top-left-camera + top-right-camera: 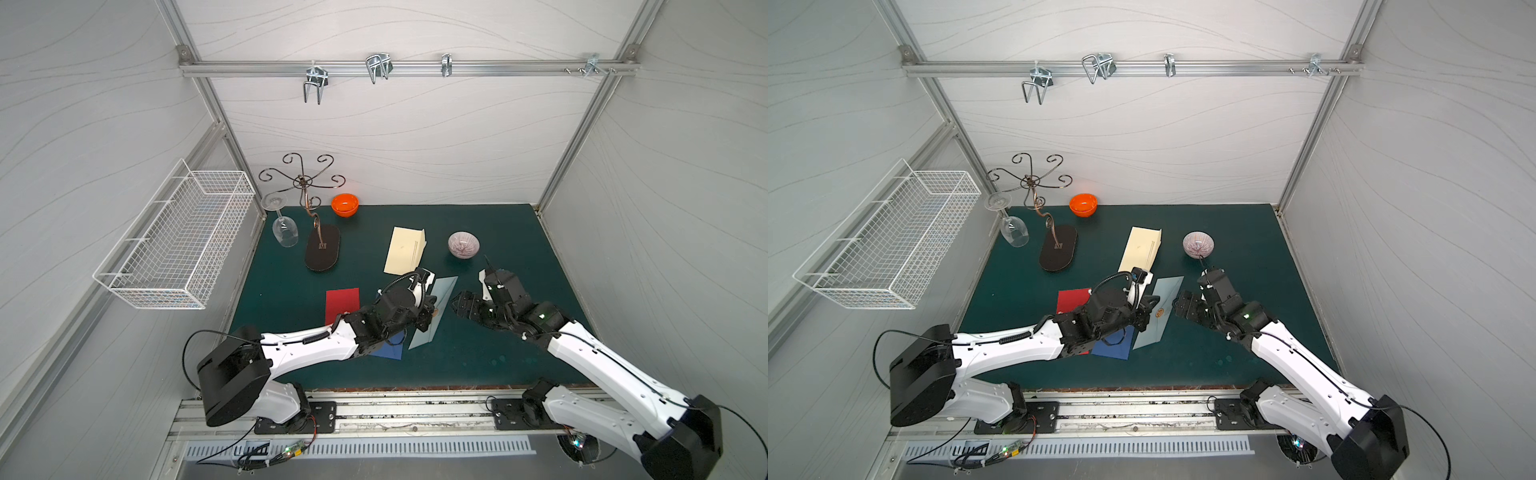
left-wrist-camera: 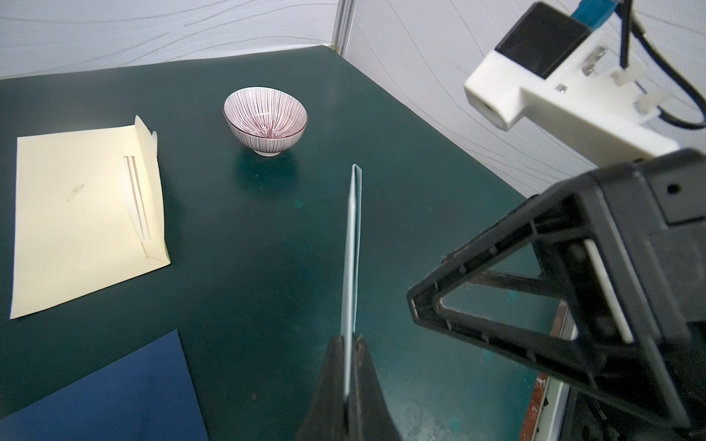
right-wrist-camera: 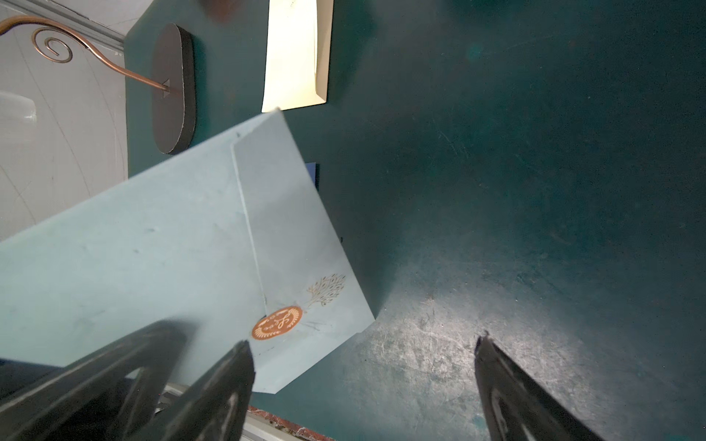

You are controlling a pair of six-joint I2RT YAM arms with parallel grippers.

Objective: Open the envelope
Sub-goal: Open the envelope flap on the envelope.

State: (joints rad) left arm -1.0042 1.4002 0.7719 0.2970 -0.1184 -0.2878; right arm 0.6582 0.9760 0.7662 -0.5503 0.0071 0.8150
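My left claw (image 2: 349, 340) is clamped on the light-blue envelope (image 1: 444, 291), centre of both top views, while my right claw (image 3: 363, 340) gapes wide and empty just right of it.

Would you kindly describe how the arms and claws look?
The left arm and right arm have white shells with black joints and bases. Thin black cables loop near the bases; a coiled cable runs along the left arm. The left claw and right claw are black, with triangular open frames.

Pale blue envelope (image 3: 153, 248), copper seal (image 3: 277, 323), gold leaf print (image 3: 326, 288) by black right fingers (image 3: 229, 378). Cream envelope (image 2: 84, 214), navy envelope (image 2: 114, 393), red envelope (image 1: 341, 303); maroon-striped bowl (image 2: 265, 114); orange bowl (image 1: 345, 205); green mat (image 1: 498, 332).
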